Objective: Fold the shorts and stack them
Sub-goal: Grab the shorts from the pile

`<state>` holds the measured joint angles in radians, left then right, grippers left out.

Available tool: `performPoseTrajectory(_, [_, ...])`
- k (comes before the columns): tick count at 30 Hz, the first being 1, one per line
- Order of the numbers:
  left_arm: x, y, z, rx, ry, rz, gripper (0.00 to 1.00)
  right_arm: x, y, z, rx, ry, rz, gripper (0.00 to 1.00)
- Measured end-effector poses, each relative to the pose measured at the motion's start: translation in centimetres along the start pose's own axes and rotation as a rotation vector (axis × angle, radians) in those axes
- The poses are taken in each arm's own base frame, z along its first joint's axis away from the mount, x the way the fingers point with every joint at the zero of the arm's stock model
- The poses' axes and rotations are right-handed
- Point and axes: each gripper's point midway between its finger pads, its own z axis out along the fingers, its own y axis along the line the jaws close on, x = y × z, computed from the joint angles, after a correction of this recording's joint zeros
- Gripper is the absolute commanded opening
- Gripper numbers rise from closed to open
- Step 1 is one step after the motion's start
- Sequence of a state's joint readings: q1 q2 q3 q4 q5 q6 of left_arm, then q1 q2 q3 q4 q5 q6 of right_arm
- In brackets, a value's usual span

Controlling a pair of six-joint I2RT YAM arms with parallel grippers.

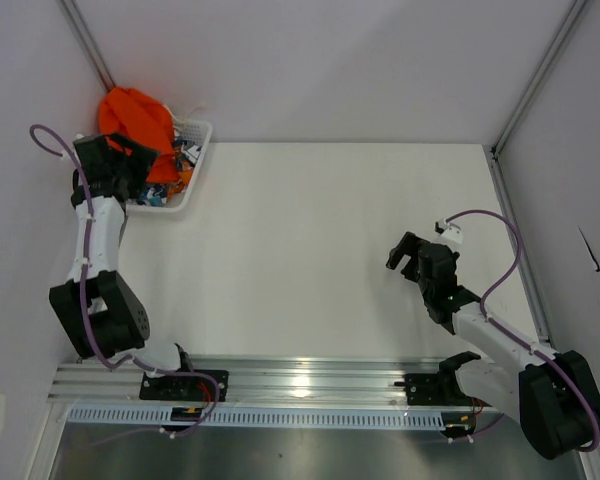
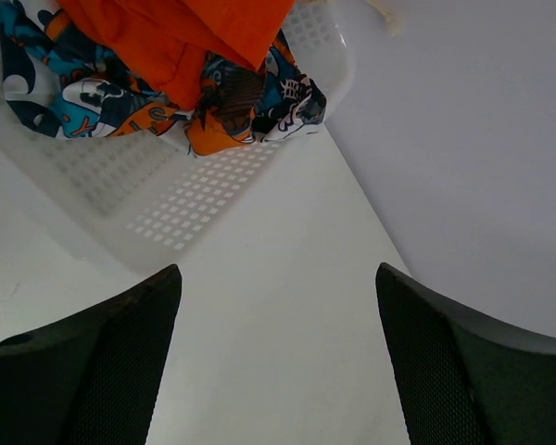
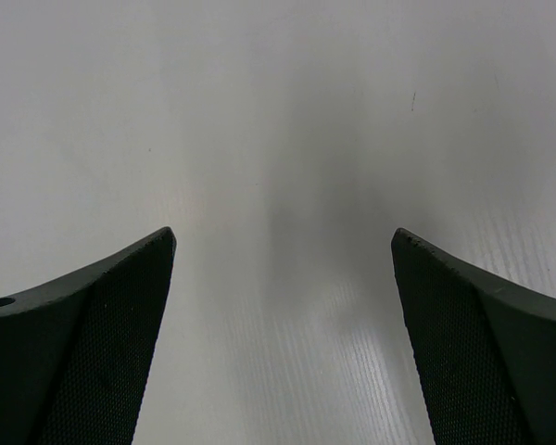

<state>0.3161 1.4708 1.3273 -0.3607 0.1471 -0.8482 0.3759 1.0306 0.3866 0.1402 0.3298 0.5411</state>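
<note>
Readable text: none | Brands, numbers, signs: none legible | Nearest candidate: patterned shorts (image 2: 83,97), emblem (image 2: 295,91) with character-like marks, too small and creased to read

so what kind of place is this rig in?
Probably a lab test cell: left arm and right arm bolted to an aluminium rail at a white table, white panel walls around it, one basket of shorts.
</note>
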Motion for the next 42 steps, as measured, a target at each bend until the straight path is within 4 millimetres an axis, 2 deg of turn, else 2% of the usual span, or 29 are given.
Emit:
performPoseTrajectory(3, [-0.7,-0.7,2.3,0.008,0.017,-0.031,0.82,0.0,0.1,0.0,-0.005,0.003,0.000,1.00])
performPoseTrajectory(7, [-3.1,-3.0,4.9,0.047,-0.015,-0.048,0.74,0.1,0.1,0.0,-0.005,0.003,0.000,0.99])
performPoseTrajectory(10, [-5.0,-4.4,6.7,0.065,-0.049,-0.050,0.74,0.1,0.1,0.0,-0.004,0.003,0.000,1.00])
performPoseTrajectory(12, [-5.8,-4.7,7.6,0.065,-0.069,-0.049,0.74,0.1,0.1,0.0,-0.004,0.003,0.000,0.99])
performPoseTrajectory(18, [-6.2,-2.4,10.4,-0.018,-0.097,-0.057,0.74,-0.5,0.0,-0.4,-0.006,-0.019,0.007,1.00])
performPoseTrajectory(24, [-4.9,1.5,13.4,-0.137,-0.084,-0.060,0.75,-1.2,0.1,-0.9,-0.015,-0.047,0.021,0.99])
performPoseTrajectory(28, [-4.7,3.8,14.5,-0.210,-0.098,-0.041,0.75,-1.1,0.2,-0.9,-0.015,-0.045,0.020,1.00])
performPoseTrajectory(33, [-4.9,5.1,15.3,-0.249,-0.123,-0.023,0.74,-1.1,0.2,-0.9,-0.016,-0.044,0.019,0.99])
performPoseTrajectory(39, [-5.5,5.1,17.3,-0.231,-0.147,-0.010,0.55,-1.3,0.1,-1.0,-0.013,-0.053,0.022,0.99])
performPoseTrajectory(42, [-5.7,5.1,18.1,-0.225,-0.151,-0.004,0.30,-1.4,0.1,-1.0,-0.012,-0.056,0.023,0.99])
